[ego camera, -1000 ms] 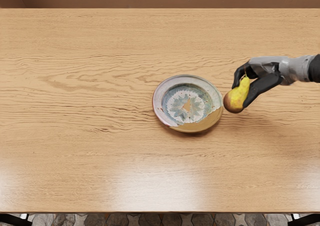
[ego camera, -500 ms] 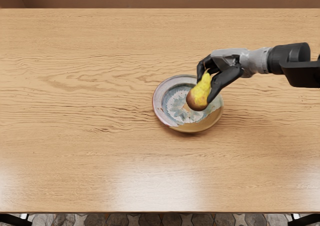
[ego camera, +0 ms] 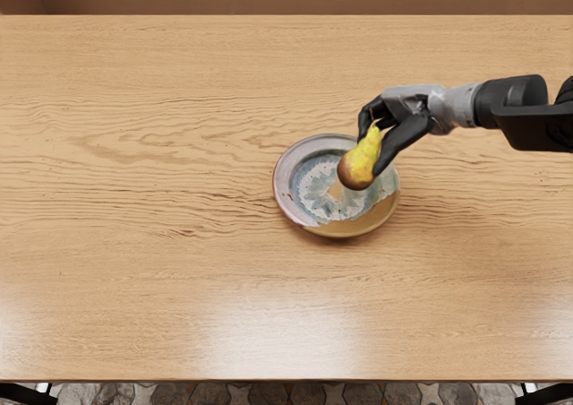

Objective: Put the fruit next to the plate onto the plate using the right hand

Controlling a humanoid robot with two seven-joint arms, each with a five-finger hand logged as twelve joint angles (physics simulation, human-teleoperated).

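Note:
A yellow pear with a reddish-brown base hangs tilted over the right part of the round patterned plate near the table's middle. My right hand is shut on the pear's upper half, dark fingers curled around it. Its arm comes in from the right edge. Whether the pear touches the plate cannot be told. The left arm does not show.
The wooden table stretches wide around the plate, with its far edge along the top and its near edge low in the picture.
The right hand carried the pear leftward from beside the plate's right rim to above the plate. In the last half second it shifted only slightly.

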